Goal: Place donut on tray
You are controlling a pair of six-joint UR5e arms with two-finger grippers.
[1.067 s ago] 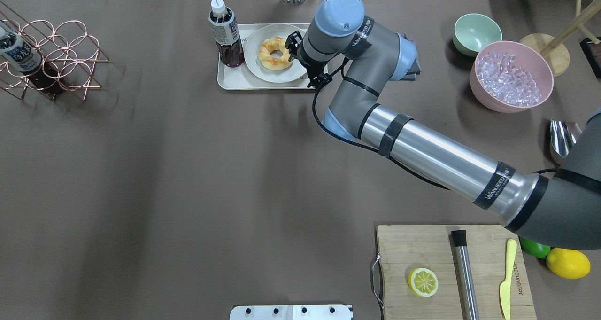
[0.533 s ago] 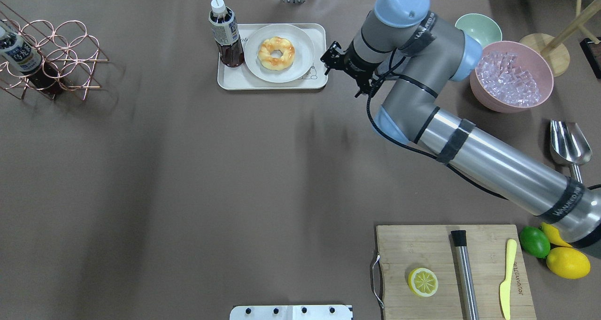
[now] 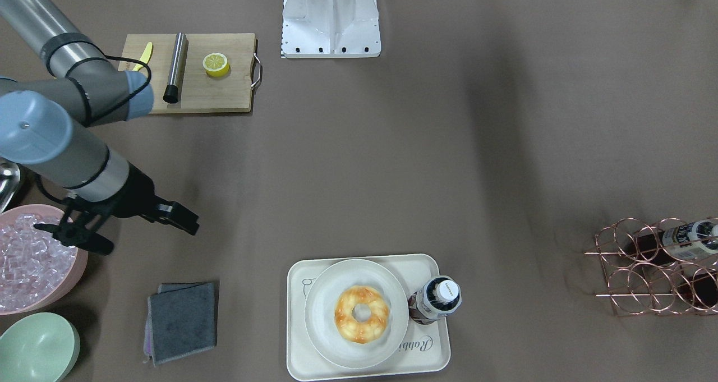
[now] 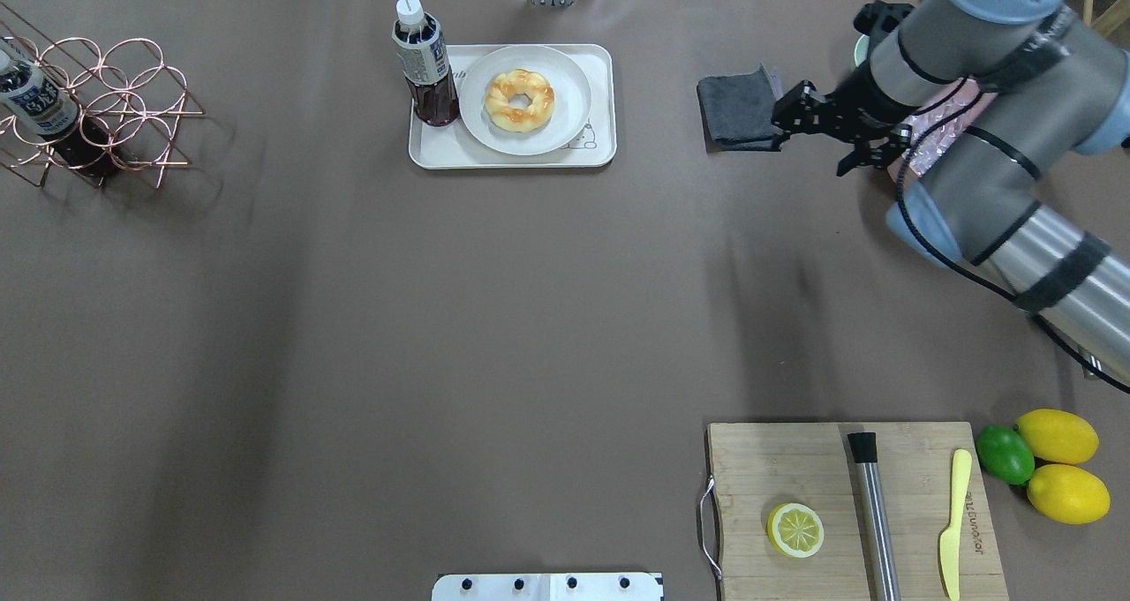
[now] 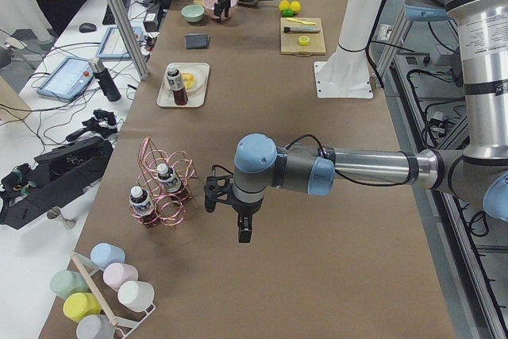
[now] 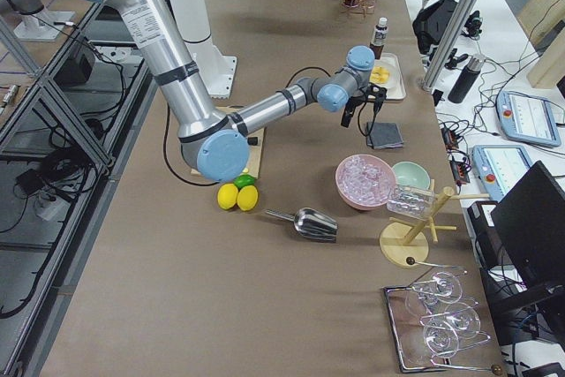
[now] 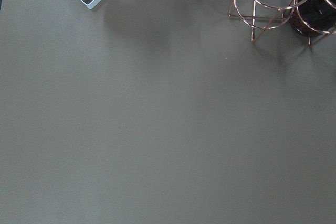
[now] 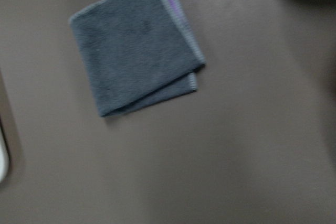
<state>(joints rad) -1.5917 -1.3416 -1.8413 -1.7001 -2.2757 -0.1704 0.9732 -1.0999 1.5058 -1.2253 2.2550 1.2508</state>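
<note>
The donut (image 4: pixel 519 100) is a golden braided ring lying on a round off-white plate (image 4: pixel 569 111). The plate sits on the cream tray (image 4: pixel 512 161) at the table's far middle. The donut (image 3: pixel 362 313) and the tray (image 3: pixel 435 351) also show in the front-facing view. My right gripper (image 4: pixel 810 146) is open and empty, well to the right of the tray, above the table beside a grey cloth (image 4: pixel 737 107). It also shows in the front-facing view (image 3: pixel 150 237). My left gripper (image 5: pixel 243 232) shows only in the exterior left view, near the copper rack; I cannot tell whether it is open or shut.
A dark tea bottle (image 4: pixel 424 63) stands on the tray's left end. A pink bowl of ice (image 3: pixel 28 258) and a green bowl (image 3: pixel 36 345) lie under the right arm. A cutting board (image 4: pixel 794 460) with a lemon half is near right. A copper bottle rack (image 4: pixel 97 107) is far left.
My right arm has swung away from the donut to the right, past the tray's edge to the grey cloth. The donut stays on the plate.
</note>
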